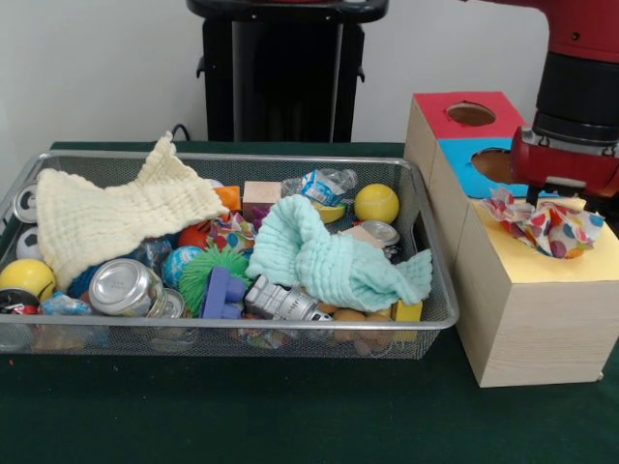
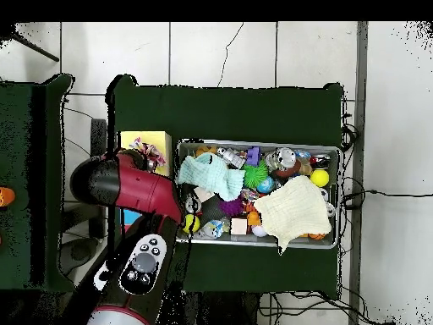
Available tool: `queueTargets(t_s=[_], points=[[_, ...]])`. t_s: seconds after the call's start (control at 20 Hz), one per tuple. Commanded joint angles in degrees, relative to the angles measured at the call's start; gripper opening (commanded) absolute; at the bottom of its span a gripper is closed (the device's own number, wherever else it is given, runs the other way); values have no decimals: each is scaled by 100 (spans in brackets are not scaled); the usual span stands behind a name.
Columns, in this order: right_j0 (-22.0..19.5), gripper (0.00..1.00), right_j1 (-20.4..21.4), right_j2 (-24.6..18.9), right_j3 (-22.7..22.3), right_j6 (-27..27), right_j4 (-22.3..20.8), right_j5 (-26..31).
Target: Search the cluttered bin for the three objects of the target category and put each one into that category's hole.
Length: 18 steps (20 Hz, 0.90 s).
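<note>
The red and black robot arm comes in at the top right of the front view, and its gripper (image 1: 542,198) is mostly hidden behind its own red wrist housing, so I cannot tell whether it is open, closed, or clamped on anything. Right under it a small white cloth piece with red, orange, blue and yellow polka dots (image 1: 547,223) lies crumpled on top of the large yellow-faced pale wood cube (image 1: 542,314), covering the spot where that cube's round hole would be; the hole itself cannot be seen. In the overhead view the same cloth (image 2: 153,154) sits on the yellow face (image 2: 139,140), partly under the arm.

Behind it stand the blue-faced cube (image 1: 462,164), its cut-out half hidden by the arm, and the red-faced cube (image 1: 450,102), its round cut-out open.

The wide shallow silver wire-mesh basket (image 1: 426,208) is crowded. A plain cream waffle cloth (image 1: 106,215) drapes over its left part and a plain mint-green cloth (image 1: 324,253) over the right part, hiding whatever lies below. Around them show a yellow ball (image 1: 376,203), a silver can (image 1: 124,287), a purple block (image 1: 221,294) and a green spiky ball (image 1: 198,271). A scrap of multicoloured dotted fabric (image 1: 229,232) peeks out between the two cloths, too buried to identify.
</note>
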<state>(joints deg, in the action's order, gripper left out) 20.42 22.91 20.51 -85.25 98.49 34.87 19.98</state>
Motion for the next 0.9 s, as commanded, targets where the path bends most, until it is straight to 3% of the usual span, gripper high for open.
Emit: queueTargets(t_s=[0.05,0.9], points=[[1,100,202,-219,-723,1436,-79,875],[51,100,747,-38,-986,1413,-210,1377]])
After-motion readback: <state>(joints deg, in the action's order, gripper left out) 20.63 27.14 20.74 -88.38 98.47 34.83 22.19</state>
